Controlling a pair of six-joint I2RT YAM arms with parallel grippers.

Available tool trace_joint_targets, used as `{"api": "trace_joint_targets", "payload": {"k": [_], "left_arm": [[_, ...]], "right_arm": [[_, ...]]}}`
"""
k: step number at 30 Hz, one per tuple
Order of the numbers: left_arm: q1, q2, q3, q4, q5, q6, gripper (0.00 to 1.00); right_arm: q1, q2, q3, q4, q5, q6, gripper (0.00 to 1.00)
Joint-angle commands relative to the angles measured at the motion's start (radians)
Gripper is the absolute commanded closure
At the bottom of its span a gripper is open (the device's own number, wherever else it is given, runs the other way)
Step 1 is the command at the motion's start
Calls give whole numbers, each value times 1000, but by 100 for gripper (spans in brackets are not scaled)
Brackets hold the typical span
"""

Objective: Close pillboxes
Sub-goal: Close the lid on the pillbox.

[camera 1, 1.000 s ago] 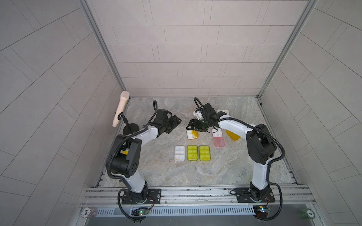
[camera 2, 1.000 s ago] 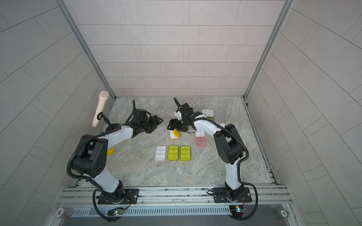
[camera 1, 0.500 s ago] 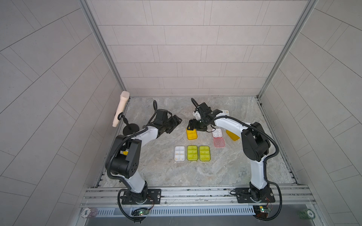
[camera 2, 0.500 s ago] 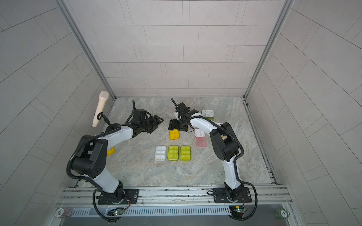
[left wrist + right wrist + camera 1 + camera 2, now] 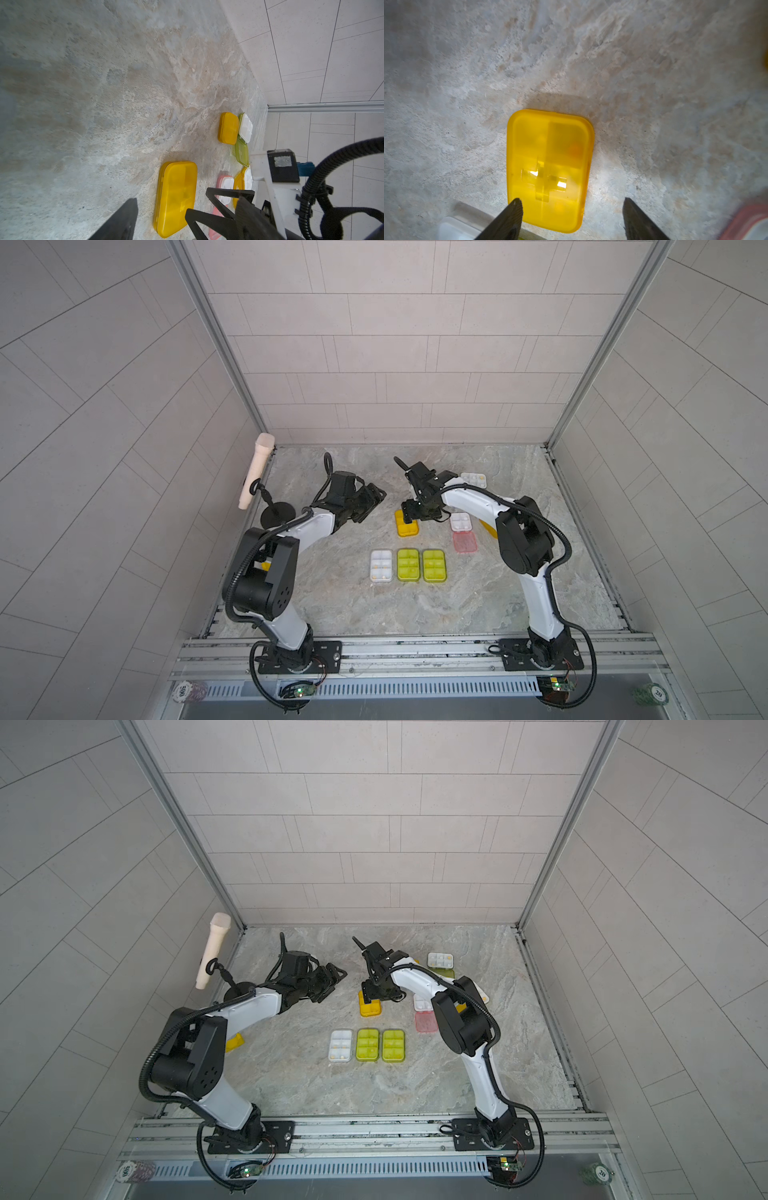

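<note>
Orange plastic filled the right wrist view: a closed orange pillbox [image 5: 550, 166] lay flat on the bench [image 5: 654, 83], its translucent lid down over the tray. My right jaws hung over the end of it nearest the rail, spread wide and gripping nothing. One tip overlapped the box's edge, though I could not tell whether it touched, and the other stood clear over bare stone. In both top views this box [image 5: 406, 526] sat near the middle of the bench.

My left jaws were spread too and empty, hovering to the left of the orange pillbox with their tips pointing toward it.

Nearer the rail, three closed boxes lay side by side: a clear-lidded pillbox [image 5: 381, 565], a yellow-green pillbox [image 5: 408, 565] and a second yellow-green pillbox [image 5: 434, 565].

To the right of the orange one a pink pillbox [image 5: 460, 521] lay open — white tray bare, pink lid [image 5: 464, 541] flat on the stone on the rail side. Just past it an open orange-lidded pillbox [image 5: 487, 527] was mostly hidden behind my right arm [image 5: 478, 497]. Toward the back wall a green-lidded pillbox [image 5: 440, 960] was open as well — and the left wrist view showed another closed orange box [image 5: 228, 127] just beside it.
</note>
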Motion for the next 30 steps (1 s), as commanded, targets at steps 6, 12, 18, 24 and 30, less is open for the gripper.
{"api": "trace_joint_targets", "payload": {"k": [6, 12, 18, 24, 30], "left_arm": [[5, -24, -12, 28, 9, -14, 21], [6, -22, -13, 28, 10, -14, 22], [10, -21, -14, 30, 11, -16, 22], [10, -21, -14, 31, 11, -16, 22], [17, -31, -16, 30, 9, -16, 22]], "right_arm": [[18, 43, 38, -64, 88, -35, 23], [22, 52, 30, -58, 98, -34, 23], [25, 57, 12, -52, 112, -34, 23], [26, 61, -16, -39, 126, -27, 23], [45, 48, 8, -43, 114, -19, 21]]}}
